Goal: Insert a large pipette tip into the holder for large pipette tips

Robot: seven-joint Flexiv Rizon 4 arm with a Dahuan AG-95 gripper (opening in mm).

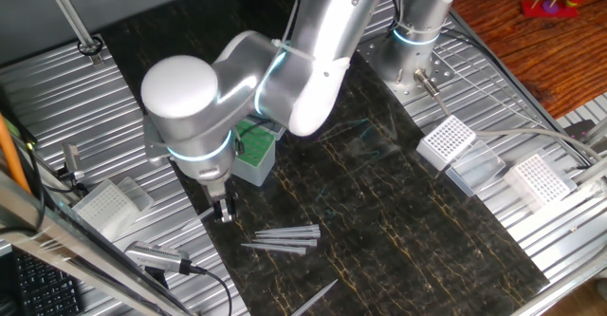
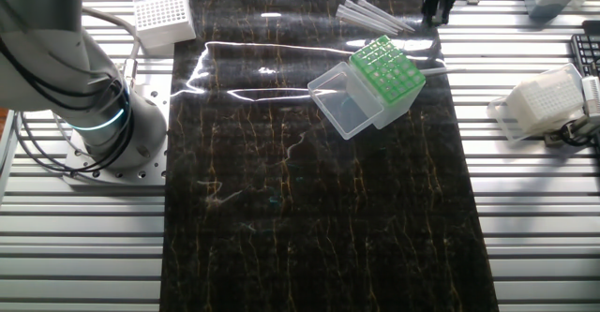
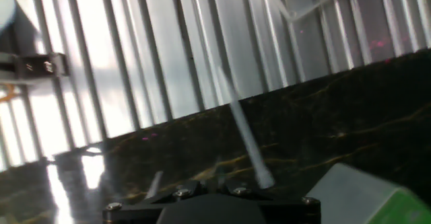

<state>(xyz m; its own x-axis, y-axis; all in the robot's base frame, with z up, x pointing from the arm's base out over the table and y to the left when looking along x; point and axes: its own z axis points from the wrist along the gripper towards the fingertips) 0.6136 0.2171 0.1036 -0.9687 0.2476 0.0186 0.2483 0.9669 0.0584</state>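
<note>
Dark marbled mat on ribbed aluminium table; wooden floor beyond.

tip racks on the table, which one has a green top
The holder for large pipette tips, the pale box on the dark mat with its clear lid open. The other racks have white grids and sit on the ribbed metal at the table's sides.

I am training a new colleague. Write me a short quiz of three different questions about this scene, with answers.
1. True or false: the clear lid of the holder for large pipette tips is closed.
2. Where are the loose pipette tips? A) on the dark mat B) inside a white rack C) on the floor
3. Fill in: the holder's grid top is ___ in colour.

Key: 1. False, it is open. 2. A, near the gripper. 3. Green.
</note>
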